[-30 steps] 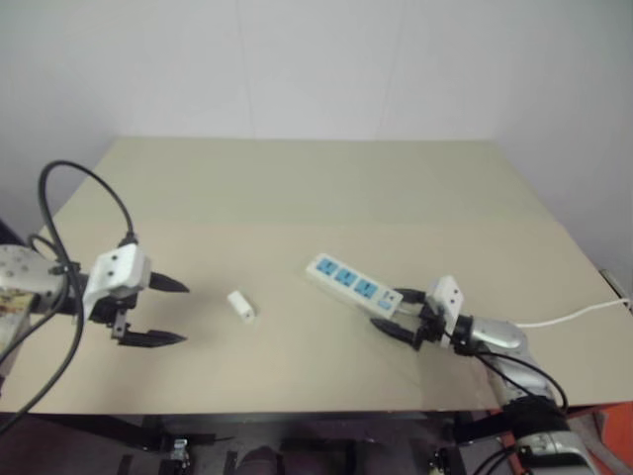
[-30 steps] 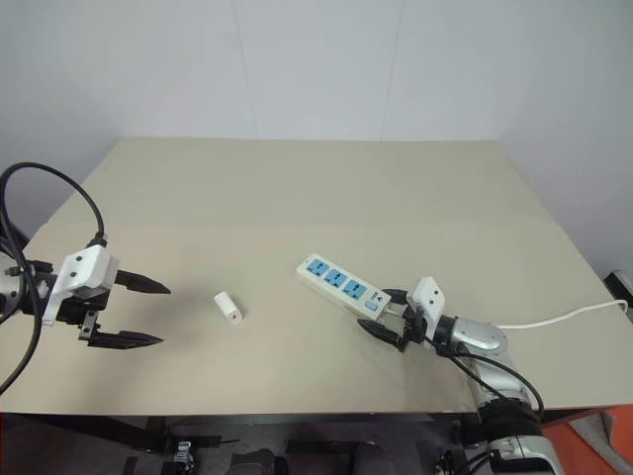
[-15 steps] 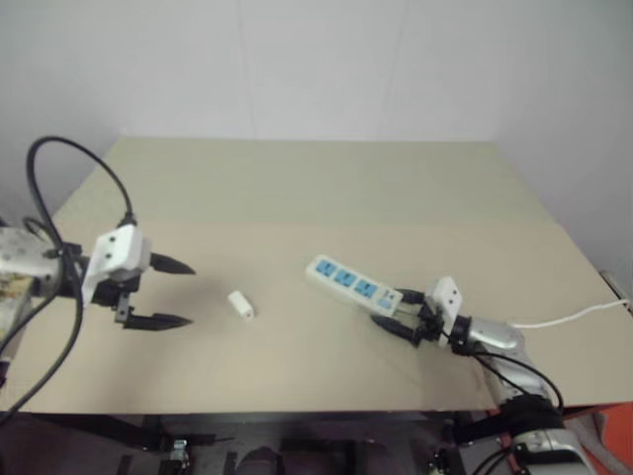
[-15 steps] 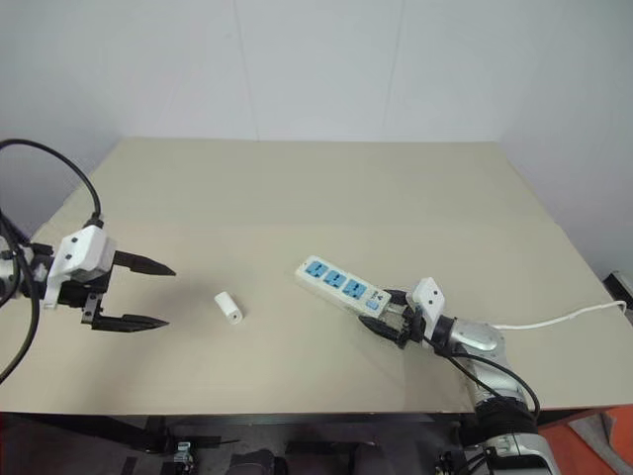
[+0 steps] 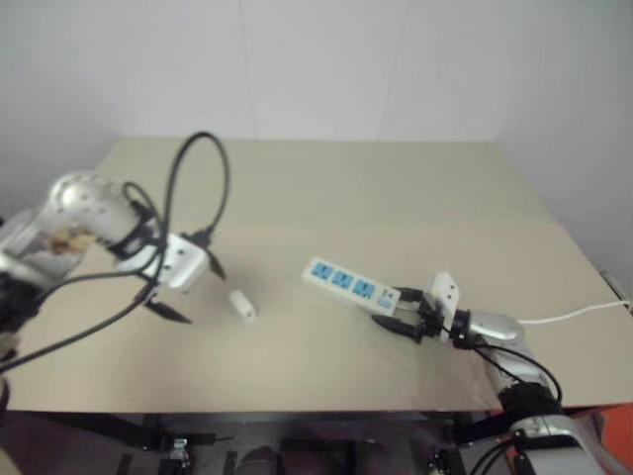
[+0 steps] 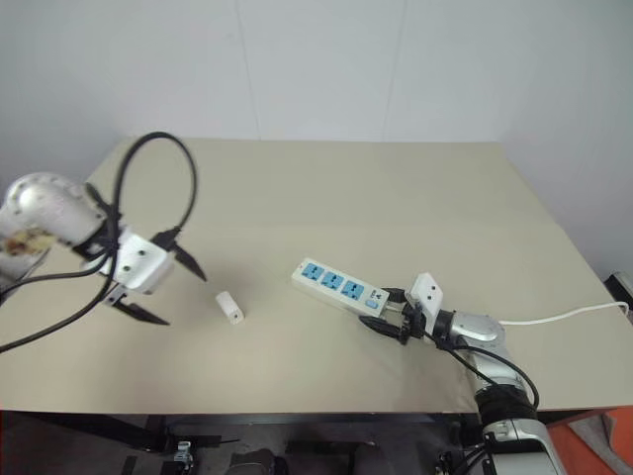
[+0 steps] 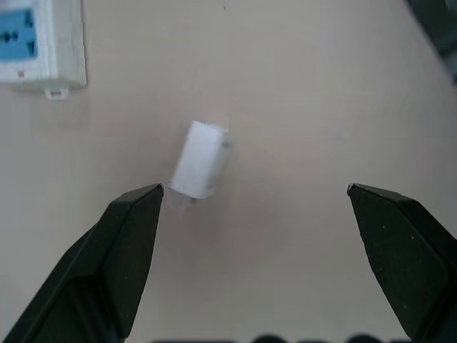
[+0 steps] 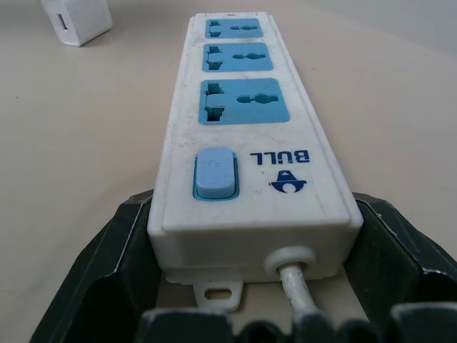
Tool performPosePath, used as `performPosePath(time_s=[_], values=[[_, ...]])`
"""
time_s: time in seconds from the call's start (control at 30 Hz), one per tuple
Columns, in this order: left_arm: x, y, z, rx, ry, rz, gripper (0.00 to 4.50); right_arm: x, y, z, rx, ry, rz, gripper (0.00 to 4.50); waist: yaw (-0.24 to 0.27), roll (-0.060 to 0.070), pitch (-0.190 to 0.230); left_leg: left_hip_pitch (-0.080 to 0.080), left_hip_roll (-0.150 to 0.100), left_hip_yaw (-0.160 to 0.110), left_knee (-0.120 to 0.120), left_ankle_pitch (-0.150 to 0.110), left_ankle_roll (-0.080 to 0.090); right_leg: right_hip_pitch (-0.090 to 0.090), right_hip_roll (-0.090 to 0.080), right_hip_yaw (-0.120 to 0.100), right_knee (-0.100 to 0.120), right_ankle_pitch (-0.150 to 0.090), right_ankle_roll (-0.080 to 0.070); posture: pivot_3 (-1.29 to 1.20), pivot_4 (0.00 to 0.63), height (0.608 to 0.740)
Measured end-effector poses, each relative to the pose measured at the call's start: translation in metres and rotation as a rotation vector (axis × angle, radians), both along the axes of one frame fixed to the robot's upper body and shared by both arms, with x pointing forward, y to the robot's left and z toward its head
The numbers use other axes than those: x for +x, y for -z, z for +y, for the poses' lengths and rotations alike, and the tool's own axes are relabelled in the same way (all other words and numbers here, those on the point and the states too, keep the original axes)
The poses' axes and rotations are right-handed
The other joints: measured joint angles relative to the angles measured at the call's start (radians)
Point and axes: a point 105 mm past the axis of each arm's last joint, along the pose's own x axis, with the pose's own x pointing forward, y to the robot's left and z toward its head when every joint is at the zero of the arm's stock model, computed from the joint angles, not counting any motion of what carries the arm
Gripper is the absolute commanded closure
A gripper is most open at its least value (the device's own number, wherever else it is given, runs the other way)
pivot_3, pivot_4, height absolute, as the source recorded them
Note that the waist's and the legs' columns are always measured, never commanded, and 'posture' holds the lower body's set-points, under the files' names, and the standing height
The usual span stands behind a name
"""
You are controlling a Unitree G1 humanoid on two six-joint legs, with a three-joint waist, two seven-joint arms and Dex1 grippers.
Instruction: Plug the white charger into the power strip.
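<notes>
The white charger [image 5: 241, 306] lies flat on the tan table, left of the power strip [image 5: 351, 285]. My left gripper [image 5: 193, 289] hangs open just left of the charger, pointing steeply down. In the left wrist view the charger [image 7: 200, 158] lies beyond the wide-apart fingers [image 7: 132, 229], close to one tip and untouched. The strip is a white bar with three blue sockets and lies at a slant. My right gripper [image 5: 391, 309] is at its switch end. In the right wrist view both fingers [image 8: 128, 243] press the sides of the power strip [image 8: 250, 107] at that end.
The strip's thin white cord [image 5: 574, 315] runs off to the right over the table's edge. A black cable [image 5: 198, 168] loops above my left arm. The tan table [image 5: 326, 188] stretches back to a white wall.
My left arm has swung right toward the charger, and its gripper has rolled and tipped to point down. The right gripper's fingers have narrowed onto the strip's end.
</notes>
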Motion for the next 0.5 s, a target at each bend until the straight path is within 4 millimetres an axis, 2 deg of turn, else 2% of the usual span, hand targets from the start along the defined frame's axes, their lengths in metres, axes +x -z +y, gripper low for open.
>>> performPosePath(time_s=[0.17, 0.3, 0.5], values=[[0.004, 0.021, -0.023, 0.143, 0.188, 0.064, 0.0, 0.001, -0.001, -0.001, -0.013, -0.021, -0.003, 1.1, -0.002, 0.0, 0.0, -0.002, 0.0, 0.0, 0.001, 0.0, 0.0, -0.001, 0.0, 0.001, 0.0, 0.0, 0.001, 0.0, 0.15, 0.74], [0.017, 0.036, -0.045, 0.219, 0.313, 0.067, 0.0, 0.001, -0.001, -0.003, -0.019, -0.022, 0.001, 1.1, 0.001, 0.0, 0.0, -0.002, 0.0, 0.0, 0.003, 0.0, 0.0, -0.001, 0.0, 0.001, 0.0, 0.0, 0.001, 0.0, 0.15, 0.74], [0.032, 0.037, -0.061, 0.348, 0.405, 0.026, 0.0, 0.0, -0.002, -0.003, -0.023, -0.036, -0.001, 1.1, 0.0, 0.0, 0.0, -0.003, -0.001, 0.0, 0.002, -0.001, 0.001, -0.002, 0.0, 0.001, -0.001, 0.0, 0.002, 0.0, 0.15, 0.74]])
